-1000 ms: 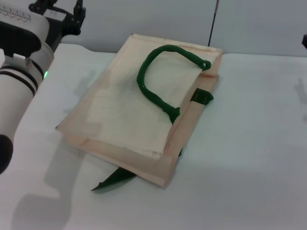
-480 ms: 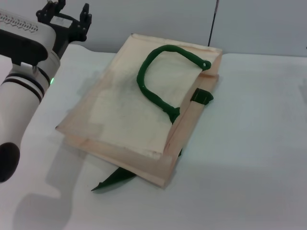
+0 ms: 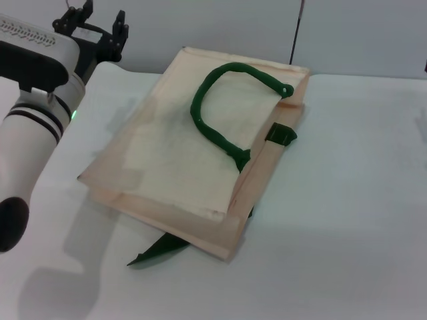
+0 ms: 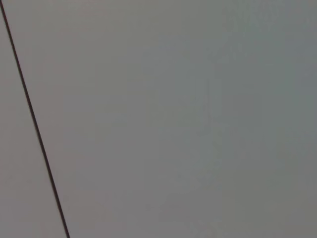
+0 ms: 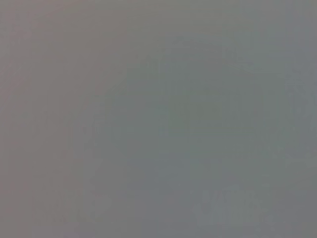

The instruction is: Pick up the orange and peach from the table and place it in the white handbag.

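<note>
**A:** Look at the head view first. Your large flat cream-beige cloth handbag (image 3: 200,157) with the thick dark green loop handle (image 3: 223,107) lies flat on the white bench (image 3: 347,200), a second green strap poking out from under its near edge. Neither the bright orange-red round fruit nor the small pale pink peach shows in any view.

**B:** So where does that leave you in the task?

**A:** I'd judge you're at the end of it, or very near. With no fruit on the visible bench and nothing in either hand, the fruits may well be inside the bag, but the bag's mouth can't be seen into, so that can't be confirmed.

**B:** And your arms?

**A:** Your left hand (image 3: 92,28) is raised at the far left corner of the bench, beside the bag's far edge and apart from it. Its two dark fingers stand apart with nothing between them. Your right hand isn't in the head view at all, and both wrist views show only a blank grey surface, the left one crossed by a thin dark line.

**B:** What does the next move call for?

**A:** Check for the fruits before anything else. If both are in the bag, park the left arm clear. If one lies outside the head view, you'll need to bring the spread hand down over it, close on it, then carry it to the bag's opening.
</note>
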`<state>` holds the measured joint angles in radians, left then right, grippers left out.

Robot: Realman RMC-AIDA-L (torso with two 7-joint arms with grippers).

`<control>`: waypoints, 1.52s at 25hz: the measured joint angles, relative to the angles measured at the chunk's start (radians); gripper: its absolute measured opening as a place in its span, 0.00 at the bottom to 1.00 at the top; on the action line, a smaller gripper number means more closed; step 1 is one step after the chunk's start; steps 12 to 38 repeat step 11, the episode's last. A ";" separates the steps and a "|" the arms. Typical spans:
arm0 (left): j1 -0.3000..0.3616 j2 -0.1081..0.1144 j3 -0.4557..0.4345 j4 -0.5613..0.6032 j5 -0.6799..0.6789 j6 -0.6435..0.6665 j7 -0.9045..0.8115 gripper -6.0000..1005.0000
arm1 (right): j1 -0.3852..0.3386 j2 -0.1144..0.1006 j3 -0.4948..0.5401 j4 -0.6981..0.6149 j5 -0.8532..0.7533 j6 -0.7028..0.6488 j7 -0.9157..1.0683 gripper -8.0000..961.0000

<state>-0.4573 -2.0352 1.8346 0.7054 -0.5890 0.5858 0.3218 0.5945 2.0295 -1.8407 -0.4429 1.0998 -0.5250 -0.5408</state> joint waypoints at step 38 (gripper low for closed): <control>-0.006 0.000 0.000 -0.006 0.000 -0.001 -0.004 0.55 | 0.039 0.000 -0.008 0.028 0.001 0.000 -0.010 0.88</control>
